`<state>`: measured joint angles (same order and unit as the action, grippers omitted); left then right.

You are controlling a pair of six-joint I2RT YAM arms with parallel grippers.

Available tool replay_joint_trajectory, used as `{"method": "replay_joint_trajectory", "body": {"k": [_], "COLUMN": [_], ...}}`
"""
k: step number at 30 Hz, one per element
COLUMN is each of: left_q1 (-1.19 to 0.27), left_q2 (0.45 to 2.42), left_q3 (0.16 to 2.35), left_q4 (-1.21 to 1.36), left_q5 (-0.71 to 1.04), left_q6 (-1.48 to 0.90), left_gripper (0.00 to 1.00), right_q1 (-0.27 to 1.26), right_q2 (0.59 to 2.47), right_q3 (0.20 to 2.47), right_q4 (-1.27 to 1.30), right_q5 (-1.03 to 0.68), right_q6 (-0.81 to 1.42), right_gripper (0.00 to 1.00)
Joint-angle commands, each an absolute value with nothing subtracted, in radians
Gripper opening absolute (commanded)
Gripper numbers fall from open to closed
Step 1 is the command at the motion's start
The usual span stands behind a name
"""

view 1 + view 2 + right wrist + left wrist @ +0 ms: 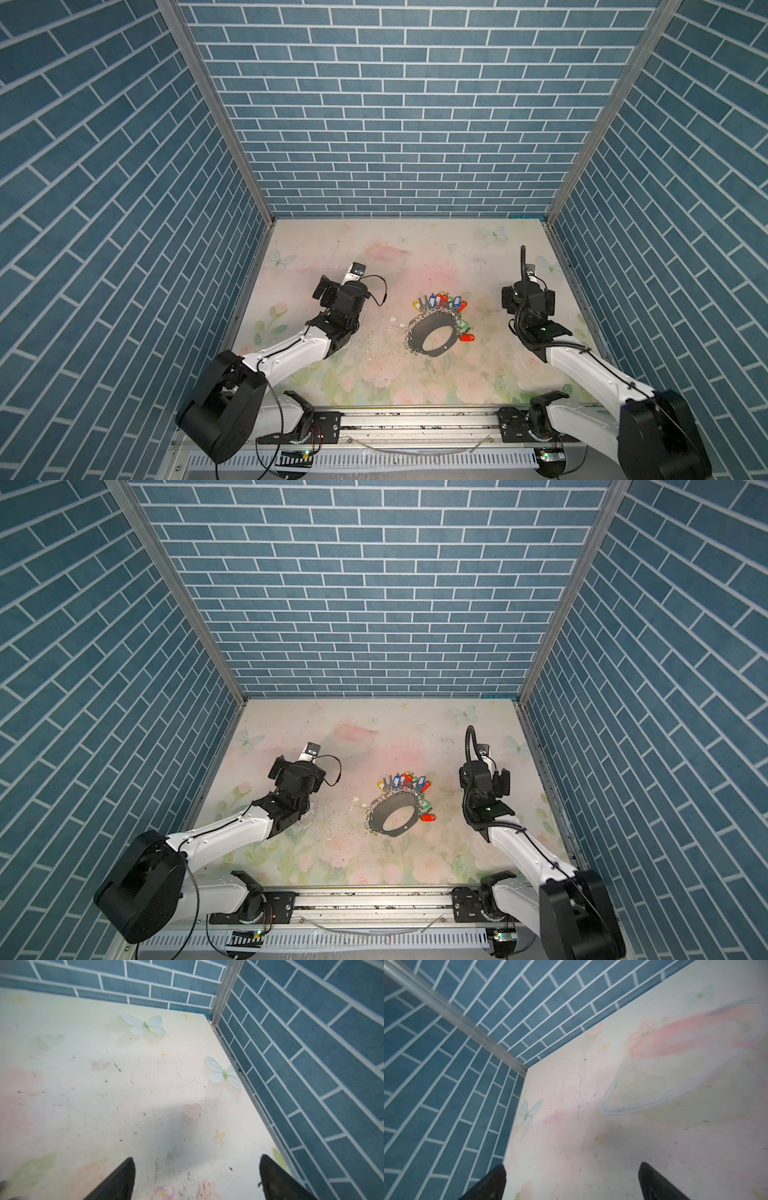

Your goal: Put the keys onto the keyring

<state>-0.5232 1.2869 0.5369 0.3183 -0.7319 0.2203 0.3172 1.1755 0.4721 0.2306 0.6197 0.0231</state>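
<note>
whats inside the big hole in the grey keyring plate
Only bare floral table shows through the hole of the keyring plate; no key or tag lies in it. The tagged keys fan out beyond the far rim. Anything under the solid plate is covered.

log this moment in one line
left gripper open, empty | right gripper open, empty | keyring lying flat, untouched | yellow-tagged key at its far rim

The keyring is lying near the middle of the table, the keys sitting just behind it. My left pincer is hanging well left of it, my right pincer well right.
</note>
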Motion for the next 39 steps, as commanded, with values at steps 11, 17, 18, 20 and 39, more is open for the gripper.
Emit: {"method": "replay_joint_trajectory", "body": {"k": [11,17,18,20,39], "left_q1": [-0.245,-0.111,-0.103,-0.082,-0.064], "left_q2": [1.391,1.575,1.527,1.548,1.539], "left_q3": [0.372,0.252,0.289,0.371,0.377], "left_q4": [0.769,1.209,1.054,0.932,0.9], "left_q5": [-0.373,-0.272,-0.243,-0.191,-0.23], "left_q6": [0.266,0.112,0.092,0.098,0.052], "left_gripper": [1.0,1.0,0.99,1.0,1.0], "right_q1": [0.12,0.003,0.003,-0.008,-0.024], "right_q2": [1.439,1.563,1.54,1.55,1.536], "right_q3": [0.361,0.292,0.301,0.352,0.387], "right_q4": [0.835,1.095,1.048,0.97,0.871], "right_q5": [0.121,0.038,0.045,0.049,0.137], "right_q6": [-0.117,-0.003,0.002,0.01,0.068], "right_gripper": [0.95,0.94,0.95,0.99,0.99]}}
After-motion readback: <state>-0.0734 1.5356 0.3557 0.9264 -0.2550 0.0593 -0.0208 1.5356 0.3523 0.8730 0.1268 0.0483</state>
